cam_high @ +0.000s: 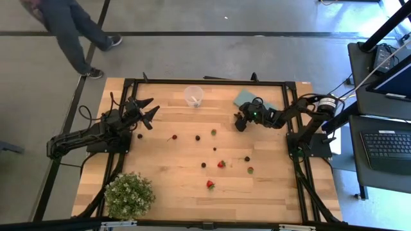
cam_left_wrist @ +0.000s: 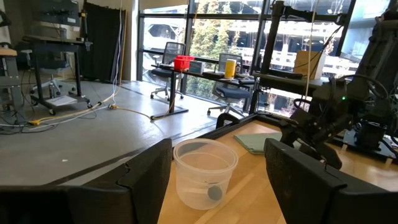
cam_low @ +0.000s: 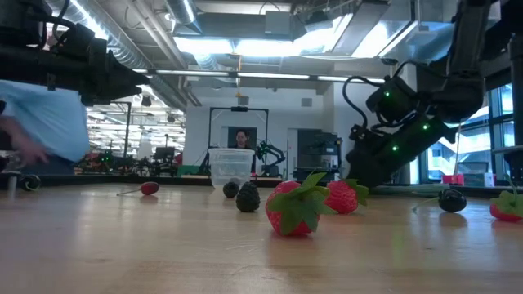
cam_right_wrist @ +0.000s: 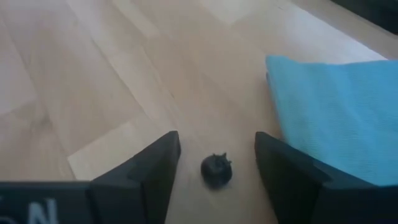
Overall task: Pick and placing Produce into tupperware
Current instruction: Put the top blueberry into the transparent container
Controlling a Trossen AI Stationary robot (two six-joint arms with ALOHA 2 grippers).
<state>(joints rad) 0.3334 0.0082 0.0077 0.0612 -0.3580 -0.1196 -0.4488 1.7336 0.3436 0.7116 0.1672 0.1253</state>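
Only my right wrist view shows a dark berry (cam_right_wrist: pixel 216 170) between the open, empty right claw (cam_right_wrist: pixel 216 163). Overhead I count one tupperware (cam_high: pixel 194 95); left claw (cam_high: pixel 146 110) open, empty.

The worktop (cam_high: pixel 186 186) is pale wood with a smooth, faintly glossy finish. The cup (cam_left_wrist: pixel 204 172) is clear, thin plastic. The teal sheet (cam_right_wrist: pixel 336 118) looks like matt cloth. The dark berry (cam_right_wrist: pixel 216 170) is round and smooth.

Overhead view straight down, low view level across table (cam_low: pixel 122 245), wrist views close-up forward, all sharing tabletop.
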